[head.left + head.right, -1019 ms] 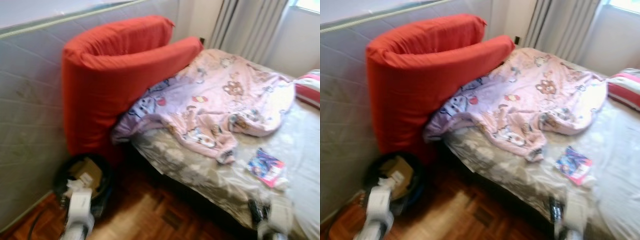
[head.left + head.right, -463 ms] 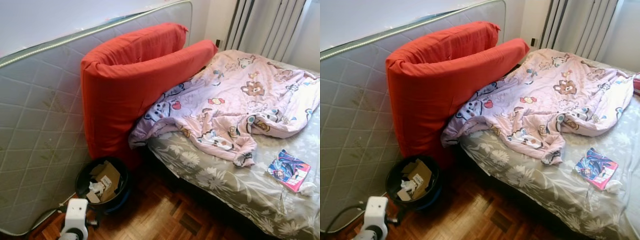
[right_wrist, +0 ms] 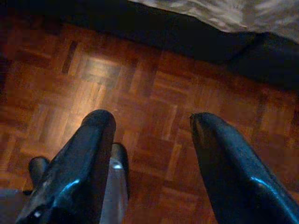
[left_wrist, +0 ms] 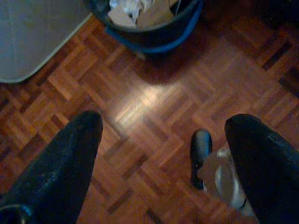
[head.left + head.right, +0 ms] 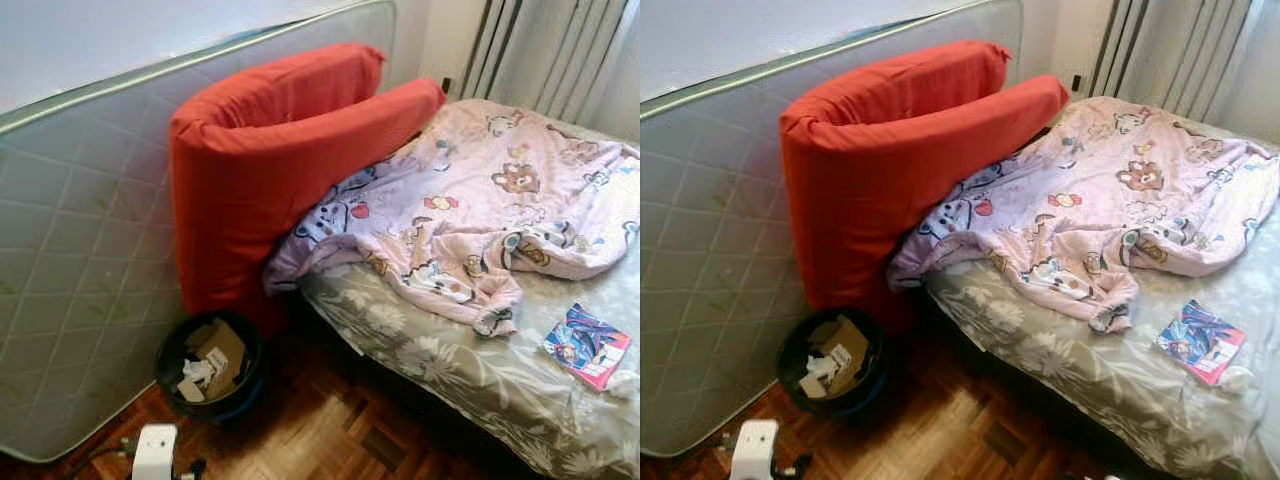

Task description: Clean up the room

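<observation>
Ahead of the left claw [image 4: 159,154], whose 2 black fingers stand apart and hold nothing over the parquet floor [image 4: 154,98], you see the waste bin [image 4: 149,21] with cardboard and crumpled paper inside. The right claw [image 3: 149,149] likewise hangs spread and empty above the floor, with the bed's [image 5: 460,375] edge beyond it.

Well away from both claws, on the bed's near side, lie the task's likely items: a colourful magazine [image 5: 587,345] and, touching its corner, a crumpled white tissue [image 5: 625,383]. A pink blanket [image 5: 470,215] lies rumpled near them.

Judge the magazine light, thin and limp; pinch it at an overhanging edge, since it may slip. The tissue should crush softly, so take it anywhere.

Head views give you the bed, the orange cushion [image 5: 270,170] and the upright mattress [image 5: 80,260]; the wrist views add finger spacing and the floor beneath.
</observation>
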Tool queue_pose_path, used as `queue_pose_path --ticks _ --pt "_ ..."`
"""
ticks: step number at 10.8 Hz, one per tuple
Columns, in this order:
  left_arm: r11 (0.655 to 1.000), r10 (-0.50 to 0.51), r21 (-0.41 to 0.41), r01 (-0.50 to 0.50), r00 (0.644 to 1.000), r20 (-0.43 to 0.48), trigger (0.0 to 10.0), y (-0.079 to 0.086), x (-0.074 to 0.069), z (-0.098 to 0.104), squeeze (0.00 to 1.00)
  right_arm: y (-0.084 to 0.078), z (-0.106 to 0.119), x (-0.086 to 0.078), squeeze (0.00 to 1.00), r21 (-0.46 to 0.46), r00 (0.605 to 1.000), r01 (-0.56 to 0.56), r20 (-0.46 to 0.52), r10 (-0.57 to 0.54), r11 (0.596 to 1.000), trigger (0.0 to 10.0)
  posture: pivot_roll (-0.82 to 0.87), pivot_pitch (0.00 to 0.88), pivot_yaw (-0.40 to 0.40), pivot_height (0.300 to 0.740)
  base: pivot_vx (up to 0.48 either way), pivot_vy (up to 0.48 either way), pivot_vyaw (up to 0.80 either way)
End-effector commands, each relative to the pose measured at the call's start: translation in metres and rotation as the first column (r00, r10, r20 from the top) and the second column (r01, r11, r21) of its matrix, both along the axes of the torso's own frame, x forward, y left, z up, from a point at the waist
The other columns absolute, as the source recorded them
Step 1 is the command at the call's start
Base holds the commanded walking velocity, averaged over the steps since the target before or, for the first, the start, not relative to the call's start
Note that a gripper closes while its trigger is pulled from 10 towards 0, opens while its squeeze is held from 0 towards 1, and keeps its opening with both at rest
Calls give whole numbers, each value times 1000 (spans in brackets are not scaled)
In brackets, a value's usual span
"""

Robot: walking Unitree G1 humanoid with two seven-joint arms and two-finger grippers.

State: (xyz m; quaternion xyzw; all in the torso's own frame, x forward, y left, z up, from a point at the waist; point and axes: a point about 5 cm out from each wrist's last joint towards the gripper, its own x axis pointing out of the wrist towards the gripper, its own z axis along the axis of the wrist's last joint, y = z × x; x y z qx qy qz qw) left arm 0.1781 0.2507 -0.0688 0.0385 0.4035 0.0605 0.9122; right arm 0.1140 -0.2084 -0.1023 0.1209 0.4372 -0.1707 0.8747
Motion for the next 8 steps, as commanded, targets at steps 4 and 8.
queue_pose_path --ticks 4,8 --pt "1000 -11 8 12 999 -50 10000 6 -14 -5 0 12 1 12 0 33 998 -68 -5 68 997 10000 140 38 4 740 0 0 0" --pt "999 -50 -15 48 993 -106 10000 -14 -27 -17 0 -9 1 6 0 16 997 -55 -52 56 998 10000 142 59 -30 740 0 0 0"
